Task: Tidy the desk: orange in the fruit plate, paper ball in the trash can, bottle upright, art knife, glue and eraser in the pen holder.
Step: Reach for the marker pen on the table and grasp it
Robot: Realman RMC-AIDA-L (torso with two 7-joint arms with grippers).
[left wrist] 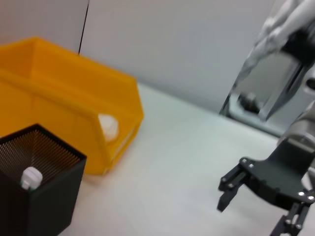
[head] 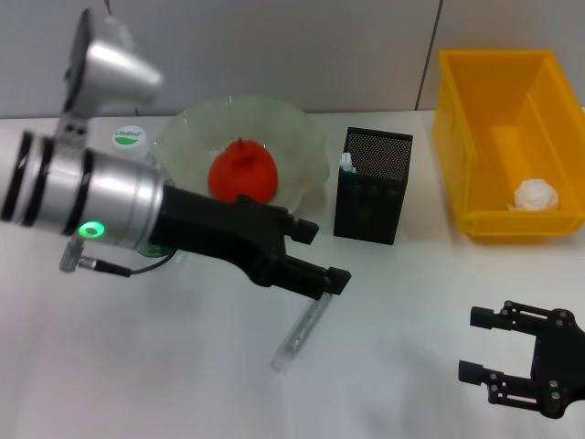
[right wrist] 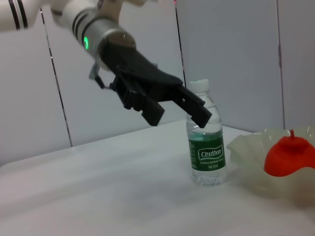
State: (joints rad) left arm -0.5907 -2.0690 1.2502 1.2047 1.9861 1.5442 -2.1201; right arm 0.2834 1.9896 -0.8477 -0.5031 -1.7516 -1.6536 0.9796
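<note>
Jaws, left: the left gripper (head: 326, 256) is hanging over the middle of the desk (head: 183, 366) with its jaws standing apart and holding nothing; it is sitting just above the far end of the slender clear item (head: 300, 337)
Jaws, right: the right gripper (head: 475, 345) is idling low at the near right of the desk, jaws apart and empty
Item in hand: the slender clear item is lying flat on the desk, slanting away from the robot, well in front of the pen holder (head: 373, 187); I am judging it to be the art knife or the glue, and cannot tell which
Look: it is showing as a thin, pale, see-through stick; no finer detail is reading
Handling: it is looking light and stiff, with a smooth shell that is likely to slip or roll; a pinch across its narrow width near the middle is appearing the safest hold, so it is not tipping when lifted
Pen holder: black mesh box, standing upright between the fruit plate (head: 302, 123) and the trash can (head: 457, 137); a white-capped piece (left wrist: 31, 177) is already standing inside
Other items: the orange (head: 242, 172) is resting in the fruit plate; the paper ball (head: 536, 195) is lying in the trash can; the bottle (right wrist: 206, 142) is standing upright beside the plate
Eraser: not showing anywhere
</note>
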